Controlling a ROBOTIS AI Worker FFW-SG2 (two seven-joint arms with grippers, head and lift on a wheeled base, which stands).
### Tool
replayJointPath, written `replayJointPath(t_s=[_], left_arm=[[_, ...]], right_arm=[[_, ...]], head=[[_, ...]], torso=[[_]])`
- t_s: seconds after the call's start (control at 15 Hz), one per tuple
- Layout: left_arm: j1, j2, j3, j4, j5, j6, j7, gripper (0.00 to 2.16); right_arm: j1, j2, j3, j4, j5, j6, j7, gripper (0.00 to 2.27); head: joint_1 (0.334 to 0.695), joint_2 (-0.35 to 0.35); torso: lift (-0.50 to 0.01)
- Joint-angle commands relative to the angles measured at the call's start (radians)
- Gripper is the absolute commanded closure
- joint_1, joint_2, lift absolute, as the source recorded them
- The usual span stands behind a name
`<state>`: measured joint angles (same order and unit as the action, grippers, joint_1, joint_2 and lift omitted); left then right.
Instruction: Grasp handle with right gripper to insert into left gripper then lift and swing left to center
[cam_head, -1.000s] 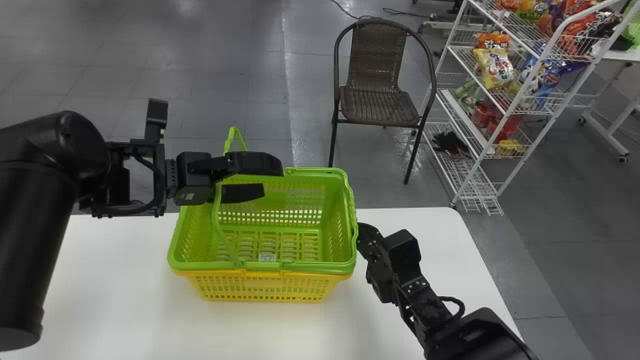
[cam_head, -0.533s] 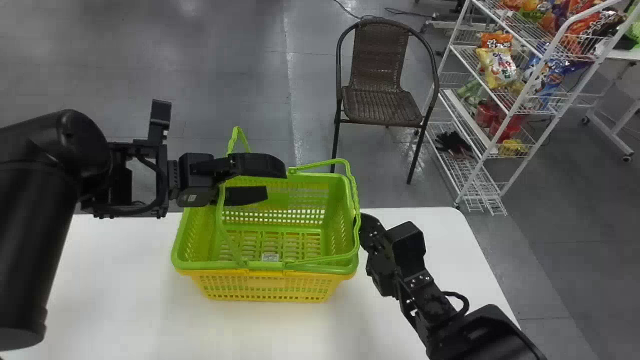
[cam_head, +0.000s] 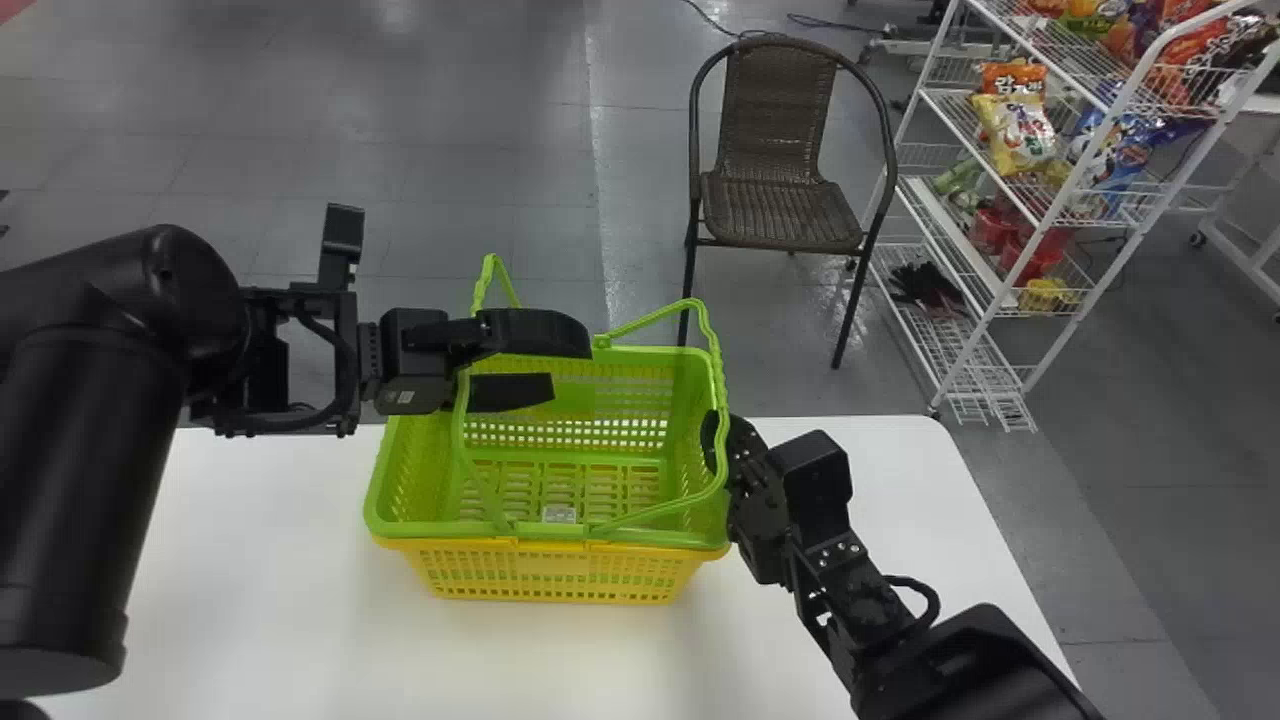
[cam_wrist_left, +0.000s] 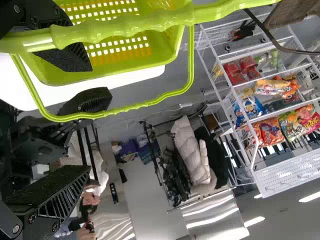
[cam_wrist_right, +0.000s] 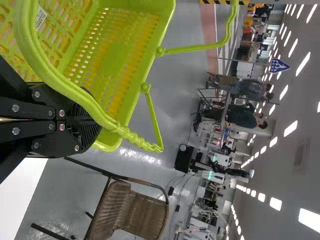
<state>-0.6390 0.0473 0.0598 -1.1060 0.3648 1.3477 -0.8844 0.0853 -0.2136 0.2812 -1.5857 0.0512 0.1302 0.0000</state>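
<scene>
Handle insertion looks underway: the black right gripper (cam_wrist_right: 89, 124), fingers together, touches the ridged green plastic handle (cam_head: 718, 375) of the green lattice basket (cam_head: 440, 530) near the white table (cam_head: 250, 580)'s far edge; next, guide it between the black left gripper (cam_head: 567, 365)'s 2 parted fingers.

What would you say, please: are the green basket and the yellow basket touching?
Touching: the head view shows the green basket nested in the yellow basket, its near rim resting right on the yellow one's.
</scene>
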Motion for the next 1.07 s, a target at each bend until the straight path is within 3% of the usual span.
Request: replayJointPath(t_s=[0.0,1.0], left_arm=[[-0.002,-0.001,-0.001,0.000,-0.001,-0.017,0.002,0.12],[-0.002,-0.020,-0.014,-0.020,-0.003,-0.094,0.036,0.12]], right_arm=[[-0.001,0.011,0.006,-0.003,0.001,0.001,0.000,2.10],[-0.025,0.048,0.055,-0.002,0.013,0.029,-0.011,2.10]], head=[[0.695,-0.113],[0.695,-0.070]], torso=[[0.000],[0.000]])
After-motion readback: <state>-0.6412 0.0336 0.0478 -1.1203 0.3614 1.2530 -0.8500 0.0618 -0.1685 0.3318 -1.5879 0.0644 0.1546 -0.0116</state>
